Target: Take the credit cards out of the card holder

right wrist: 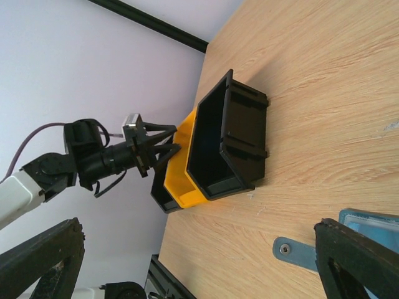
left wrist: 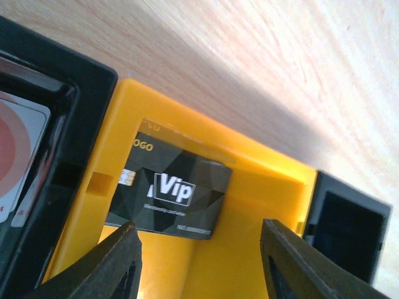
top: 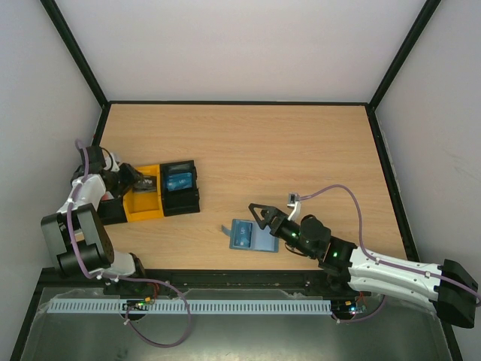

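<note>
A light wooden table [top: 301, 150] sits inside white walls with black frame edges. The card holder [top: 246, 235] lies open and flat near the front edge, a little right of centre and well apart from the trays. It is soft and teal-blue, with a bright blue card in its left half beside a paler blue-grey panel. A small tab [right wrist: 292, 251] with a round stud sticks out on its left side. The right gripper [top: 259, 219] hovers at the holder's right edge with its jaws spread wide and nothing between them. At the far left, the left gripper [left wrist: 199, 261] hangs over the yellow tray [top: 143, 207], its jaws apart and empty. A black "Vip" card [left wrist: 171, 196] lies inside that tray. A black tray [top: 181, 201] stands touching the yellow one.
</note>
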Controlling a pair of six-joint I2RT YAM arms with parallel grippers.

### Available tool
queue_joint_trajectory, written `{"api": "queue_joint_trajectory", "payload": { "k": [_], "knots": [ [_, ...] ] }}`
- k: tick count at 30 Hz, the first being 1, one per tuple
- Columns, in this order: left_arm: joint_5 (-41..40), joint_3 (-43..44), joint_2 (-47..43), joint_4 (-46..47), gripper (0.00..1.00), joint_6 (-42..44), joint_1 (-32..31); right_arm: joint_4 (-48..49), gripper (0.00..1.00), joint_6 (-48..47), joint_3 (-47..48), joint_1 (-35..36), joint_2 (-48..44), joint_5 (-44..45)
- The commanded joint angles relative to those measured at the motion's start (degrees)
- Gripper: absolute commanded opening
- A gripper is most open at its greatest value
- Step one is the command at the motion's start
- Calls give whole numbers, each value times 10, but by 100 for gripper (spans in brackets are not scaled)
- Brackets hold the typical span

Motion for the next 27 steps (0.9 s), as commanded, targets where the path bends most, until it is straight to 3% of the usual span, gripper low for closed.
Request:
{"api": "queue_joint_trajectory", "payload": {
  "k": [1,8,14,22,27],
  "knots": [
    [10,3,-42,29,57,-37,2,-22,98,16,-3,1,-4,14],
    [35,13,-87,22,67,-52,2,-58,98,22,1,1,-12,15],
    [57,13,-148,-15,99,-51,-4,-181,98,22,35,1,-7,51],
    [76,-26,-253,-32,100,-70,-61,-185,99,-24,33,1,14,4],
    [47,-56,-310,-29,100,-112,-136,-168,83,-44,35,1,59,-39]
  ]
}}
